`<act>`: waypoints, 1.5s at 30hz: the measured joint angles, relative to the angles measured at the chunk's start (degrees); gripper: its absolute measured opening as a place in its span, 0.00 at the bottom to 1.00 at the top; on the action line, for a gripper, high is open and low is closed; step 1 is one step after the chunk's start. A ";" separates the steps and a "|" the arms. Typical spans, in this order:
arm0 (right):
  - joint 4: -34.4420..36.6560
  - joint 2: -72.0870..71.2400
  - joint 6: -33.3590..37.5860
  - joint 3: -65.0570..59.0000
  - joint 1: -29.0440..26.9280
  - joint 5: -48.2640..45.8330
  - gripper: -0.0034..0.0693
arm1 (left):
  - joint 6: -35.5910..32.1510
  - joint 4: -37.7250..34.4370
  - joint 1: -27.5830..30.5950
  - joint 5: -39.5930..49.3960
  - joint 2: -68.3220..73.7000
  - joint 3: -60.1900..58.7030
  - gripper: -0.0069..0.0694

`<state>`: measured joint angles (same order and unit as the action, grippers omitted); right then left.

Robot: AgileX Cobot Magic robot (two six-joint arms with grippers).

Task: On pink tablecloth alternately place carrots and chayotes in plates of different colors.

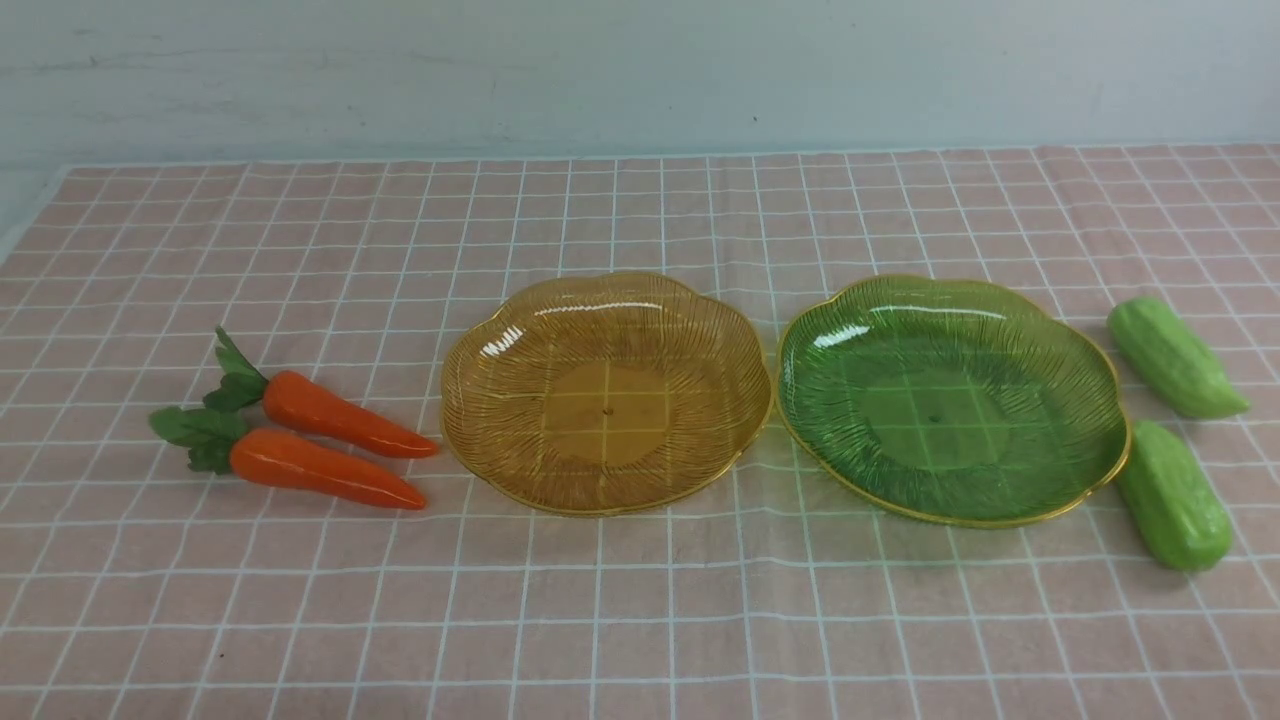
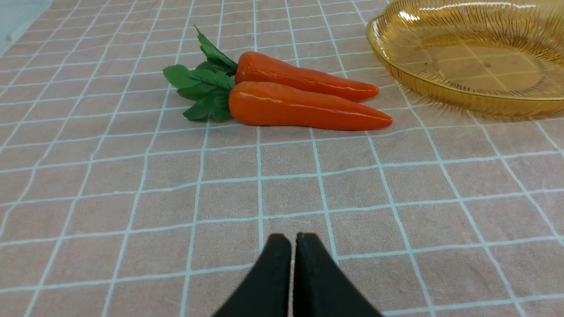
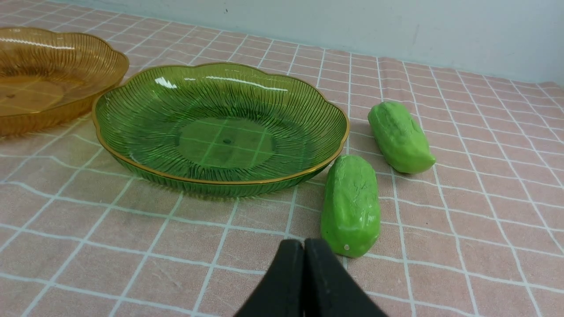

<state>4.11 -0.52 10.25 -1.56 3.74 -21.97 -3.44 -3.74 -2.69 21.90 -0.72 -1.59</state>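
1. In the left wrist view, the bottom edge is cutting off the left gripper (image 2: 293, 242); only its closed black tips are showing.
2. There, the top and right edges are cropping the amber plate (image 2: 484, 103), and the near carrot (image 2: 304, 108) is hiding part of the far carrot (image 2: 299, 75).
3. In the right wrist view, the bottom edge is cutting off the right gripper (image 3: 304, 246), its tips pressed together, and the left edge is cropping the amber plate.
4. The pink tablecloth (image 1: 640, 620) is running off the front view's left, right and bottom edges.
5. In the front view, the green plate (image 1: 1000, 492) is overlapping the near chayote (image 1: 1175, 500); whether they touch is unclear.
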 joint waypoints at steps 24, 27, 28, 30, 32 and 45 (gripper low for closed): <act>42.86 0.00 -13.41 0.00 0.00 10.95 0.02 | 9.58 -59.40 0.00 -0.92 1.40 5.97 0.09; 42.93 0.00 -8.55 0.96 0.00 12.42 0.02 | 5.97 -58.97 0.00 1.01 4.71 11.16 0.09; 42.93 0.00 -5.94 2.48 0.00 12.42 0.02 | 4.43 -58.50 0.00 2.66 6.51 13.04 0.09; 42.81 0.98 -2.01 5.68 0.00 12.23 0.03 | 2.85 -57.05 0.00 5.54 10.70 16.51 0.09; 41.94 4.85 2.33 10.69 0.00 10.82 0.03 | 0.95 -54.57 0.00 10.40 16.11 20.34 0.09; 3.59 59.45 -13.92 41.20 -0.43 -19.45 0.03 | -1.36 -28.33 0.00 33.09 51.52 37.15 0.09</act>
<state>7.70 58.92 -3.66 39.65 3.31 -41.42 -4.81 -32.07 -2.69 54.99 50.80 35.56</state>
